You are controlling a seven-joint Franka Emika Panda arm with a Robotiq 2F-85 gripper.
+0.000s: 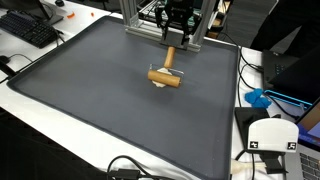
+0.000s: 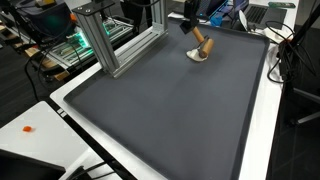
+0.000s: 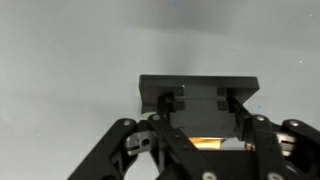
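My gripper (image 1: pixel 172 46) hangs over the far part of the dark grey mat (image 1: pixel 100 110), close to the metal frame. It is shut on the wide dark block at the end of a wooden tool's handle. The tool has a thick wooden head, and a flat white piece of dough lies under it on the mat. In the exterior view from the other end, the gripper (image 2: pixel 190 27) holds the tool (image 2: pixel 201 47) tilted, the white dough under it on the mat (image 2: pixel 170 110). In the wrist view the gripper (image 3: pixel 200 112) has its jaws well apart on the dark block, and a strip of the wooden tool (image 3: pixel 205 142) shows behind them.
An aluminium frame (image 1: pixel 150 25) (image 2: pixel 110 45) stands at the mat's far edge. A keyboard (image 1: pixel 30 30) and cables lie beside the mat. A blue object (image 1: pixel 258 98) and a white box (image 1: pixel 270 135) sit off one side. A small orange item (image 2: pixel 27 128) lies on the white table.
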